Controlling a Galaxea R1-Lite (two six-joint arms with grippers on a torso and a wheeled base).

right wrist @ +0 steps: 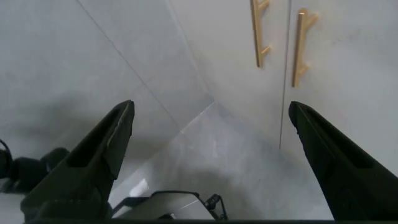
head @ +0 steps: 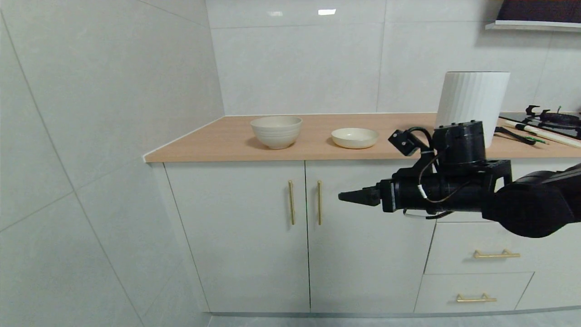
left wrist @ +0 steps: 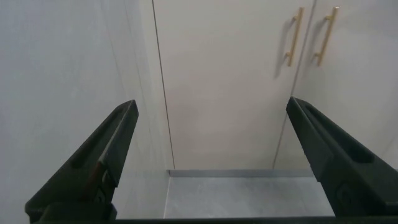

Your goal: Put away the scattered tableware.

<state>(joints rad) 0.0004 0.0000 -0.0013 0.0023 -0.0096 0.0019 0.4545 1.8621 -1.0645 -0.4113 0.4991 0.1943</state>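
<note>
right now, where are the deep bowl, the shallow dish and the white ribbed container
deep bowl [head: 276, 132], head view, front of its outer wall
shallow dish [head: 354, 135], head view, middle of its inside
white ribbed container [head: 472, 97], head view, middle of its ribbed side

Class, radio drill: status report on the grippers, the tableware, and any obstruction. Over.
Left gripper open, empty; right gripper open, empty, before the cabinet doors. Bowl and shallow dish sit apart on the countertop. Doors shut.

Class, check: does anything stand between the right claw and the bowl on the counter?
No object does. The right claw hangs before the cabinet doors, lower than the counter; the bowl sits unobstructed on top.
</note>
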